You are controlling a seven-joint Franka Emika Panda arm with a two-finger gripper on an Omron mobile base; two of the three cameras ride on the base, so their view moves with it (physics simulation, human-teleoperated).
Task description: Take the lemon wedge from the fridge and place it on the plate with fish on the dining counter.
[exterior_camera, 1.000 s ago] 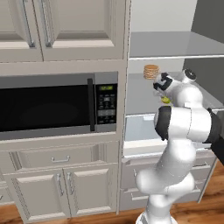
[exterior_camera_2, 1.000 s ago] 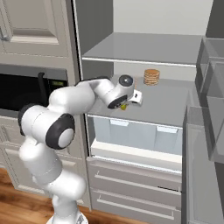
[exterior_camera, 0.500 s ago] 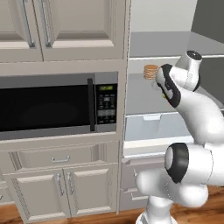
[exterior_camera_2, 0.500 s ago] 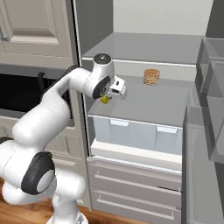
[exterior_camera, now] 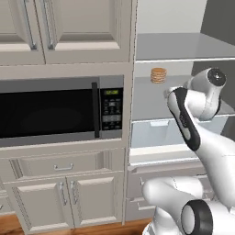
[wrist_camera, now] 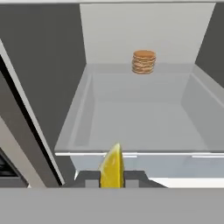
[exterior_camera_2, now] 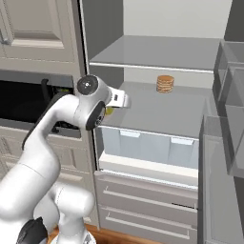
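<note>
Lemon wedge (wrist_camera: pixel 111 167) clamped in gripper (wrist_camera: pixel 110 177), fridge (wrist_camera: pixel 144 109) ahead

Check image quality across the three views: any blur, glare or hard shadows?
Hand view: flat even render light, no glare; the bright yellow lemon wedge between the dark fingertips is sharp, and the tan round stack of flat discs is crisp. Left base view: soft pixelation, and the black microwave glass has only a faint sheen. Right base view: the light-grey fridge shelves show only soft shading.
</note>
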